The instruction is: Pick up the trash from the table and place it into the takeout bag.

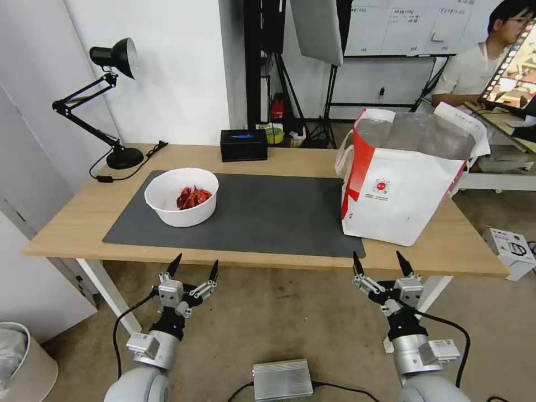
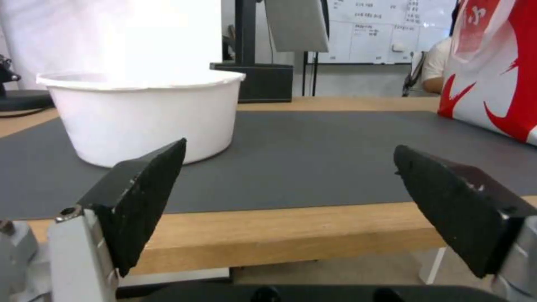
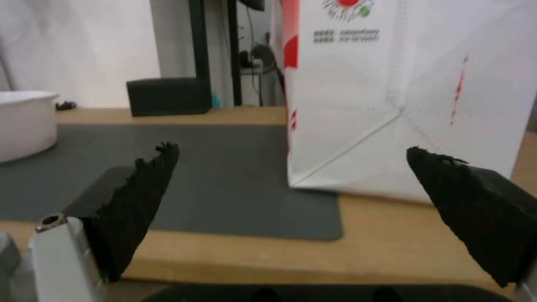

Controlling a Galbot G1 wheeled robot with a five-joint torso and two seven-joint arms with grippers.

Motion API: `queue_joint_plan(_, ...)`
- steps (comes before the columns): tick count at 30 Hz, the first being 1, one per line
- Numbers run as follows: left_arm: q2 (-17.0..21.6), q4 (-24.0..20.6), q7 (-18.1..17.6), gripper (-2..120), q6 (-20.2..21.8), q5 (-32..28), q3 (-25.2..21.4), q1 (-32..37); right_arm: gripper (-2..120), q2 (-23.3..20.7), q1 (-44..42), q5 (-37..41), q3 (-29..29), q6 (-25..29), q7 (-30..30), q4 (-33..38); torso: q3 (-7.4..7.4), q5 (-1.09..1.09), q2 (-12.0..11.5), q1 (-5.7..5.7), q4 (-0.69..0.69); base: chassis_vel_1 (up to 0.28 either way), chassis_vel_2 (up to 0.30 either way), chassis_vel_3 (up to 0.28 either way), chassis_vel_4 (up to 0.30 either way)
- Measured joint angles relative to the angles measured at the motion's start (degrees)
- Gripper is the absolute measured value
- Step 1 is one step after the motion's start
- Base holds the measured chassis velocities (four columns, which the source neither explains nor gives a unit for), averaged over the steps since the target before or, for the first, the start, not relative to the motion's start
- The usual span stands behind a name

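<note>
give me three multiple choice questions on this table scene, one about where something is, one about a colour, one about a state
1. Where is the white bowl?
A. on the grey mat
B. inside the takeout bag
C. on the floor

2. What colour are the bits in the bowl?
A. green
B. red
C. blue

3. How are both end effectors?
A. shut on the bowl
B. shut, empty
C. open, empty

Answers: 1 A, the bowl stands on the mat's left part. 2 B, red shells lie inside. 3 C, the left end effector and right end effector sit spread before the table edge.
</note>
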Motion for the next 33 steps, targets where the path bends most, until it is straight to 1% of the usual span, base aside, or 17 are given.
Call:
queue_joint_plan(14, 0.48, -0.26, 0.33, 100, 0.71, 0.08, 0.1, -0.12, 100, 0.69, -0.53, -1.1, -1.55, 0.3, -0.87, -0.48, 0.0, 0.0, 0.0, 0.0, 0.0, 0.0, 0.0, 0.0, 0.0)
queue_joint_plan(22, 0.93, -0.76, 0.34, 100, 2.18, 0.08, 0.3, -0.92, 100, 0.74, -0.53, -1.67, -1.86, 0.6, -0.92, -0.88, 0.0, 0.0, 0.0, 0.0, 0.0, 0.0, 0.0, 0.0, 0.0)
queue_joint_plan(28, 1.14, -1.54, 0.19, 100, 3.93, -0.94, 0.31, -1.58, 100, 0.74, -0.53, -1.68, -1.86, 0.63, -0.9, -0.9, 0.0, 0.0, 0.0, 0.0, 0.0, 0.0, 0.0, 0.0, 0.0)
queue_joint_plan(32, 3.53, -1.73, -0.53, 100, 6.5, -3.4, -0.16, -3.89, 100, 0.74, -0.53, -1.68, -1.86, 0.65, -0.89, -0.92, 0.0, -0.01, 0.0, 0.0, 0.0, 0.0, 0.0, 0.0, 0.0)
queue_joint_plan(33, 3.53, -1.73, -0.53, 100, 6.5, -3.4, -0.16, -3.89, 100, 0.74, -0.53, -1.68, -1.86, 0.65, -0.89, -0.92, 0.0, -0.01, 0.0, 0.0, 0.0, 0.0, 0.0, 0.0, 0.0)
